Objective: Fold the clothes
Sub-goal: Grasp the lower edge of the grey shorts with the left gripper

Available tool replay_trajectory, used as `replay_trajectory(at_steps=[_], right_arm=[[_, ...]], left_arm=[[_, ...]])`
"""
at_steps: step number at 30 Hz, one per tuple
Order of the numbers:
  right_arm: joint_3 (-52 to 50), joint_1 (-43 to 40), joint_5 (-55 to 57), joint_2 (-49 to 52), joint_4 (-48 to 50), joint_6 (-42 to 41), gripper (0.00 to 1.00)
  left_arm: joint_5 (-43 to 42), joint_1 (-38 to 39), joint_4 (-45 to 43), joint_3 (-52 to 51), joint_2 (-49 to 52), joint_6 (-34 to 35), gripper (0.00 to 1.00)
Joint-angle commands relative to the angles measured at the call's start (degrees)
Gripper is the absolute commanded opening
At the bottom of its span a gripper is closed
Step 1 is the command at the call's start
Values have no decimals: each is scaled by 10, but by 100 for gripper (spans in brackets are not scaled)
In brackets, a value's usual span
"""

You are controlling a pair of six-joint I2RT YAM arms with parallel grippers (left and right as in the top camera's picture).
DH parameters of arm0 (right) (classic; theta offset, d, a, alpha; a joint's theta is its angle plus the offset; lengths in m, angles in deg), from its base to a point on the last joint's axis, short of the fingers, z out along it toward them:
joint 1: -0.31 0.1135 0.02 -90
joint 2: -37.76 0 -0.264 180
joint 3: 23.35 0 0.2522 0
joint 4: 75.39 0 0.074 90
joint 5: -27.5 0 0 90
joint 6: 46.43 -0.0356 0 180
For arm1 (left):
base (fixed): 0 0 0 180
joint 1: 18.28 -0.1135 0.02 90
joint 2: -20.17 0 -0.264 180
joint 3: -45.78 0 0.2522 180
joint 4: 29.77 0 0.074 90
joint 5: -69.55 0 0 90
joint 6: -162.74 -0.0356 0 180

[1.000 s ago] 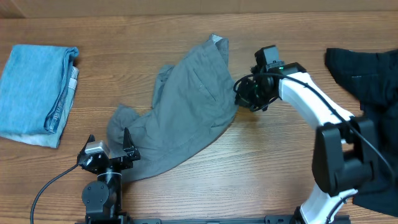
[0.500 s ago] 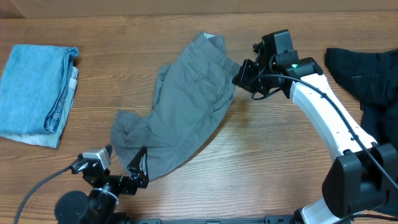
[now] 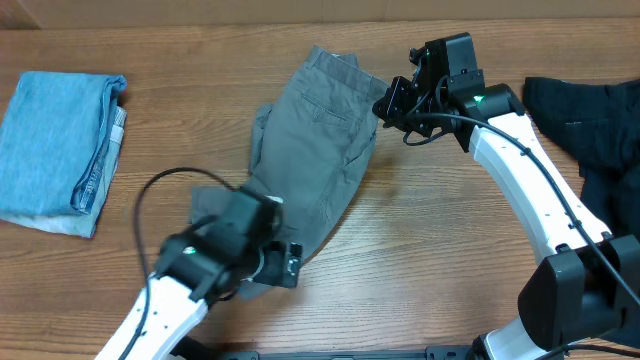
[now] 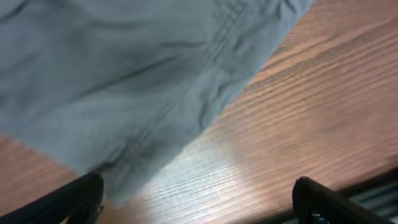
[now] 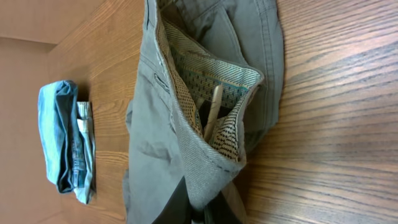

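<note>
The mid-grey shorts (image 3: 310, 160) lie spread in the middle of the table, waistband at the far right. My right gripper (image 3: 384, 108) is shut on the waistband edge; in the right wrist view (image 5: 208, 208) the fingers pinch the grey fabric, with the pale patterned lining (image 5: 217, 93) open above. My left gripper (image 3: 268, 270) hovers over the near leg hem, open and empty; its fingers (image 4: 193, 199) straddle bare wood beside the hem (image 4: 143, 99). A folded light-blue garment (image 3: 62, 135) lies far left. A black garment (image 3: 590, 130) lies far right.
The wooden table (image 3: 430, 250) runs under everything. The blue garment also shows in the right wrist view (image 5: 68, 140). A black cable (image 3: 165, 190) loops over the left arm.
My right gripper has pulled the waistband up and toward the far edge of the table, stretching the shorts. My left arm has swung from the near-left edge over to the shorts' near hem.
</note>
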Motion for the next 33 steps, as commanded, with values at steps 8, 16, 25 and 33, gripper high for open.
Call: replay_trajectory(at_steps=[8, 16, 25, 33], right_arm=[[20, 2, 21, -21, 6, 3, 4], [20, 2, 24, -21, 6, 3, 4], [20, 2, 41, -21, 6, 3, 4], [20, 2, 41, -21, 12, 3, 4]], left_arm=[[159, 66, -12, 14, 228, 10, 42], [91, 67, 9, 12, 278, 24, 61], [85, 67, 8, -28, 278, 61, 61], [85, 67, 9, -29, 278, 61, 64]])
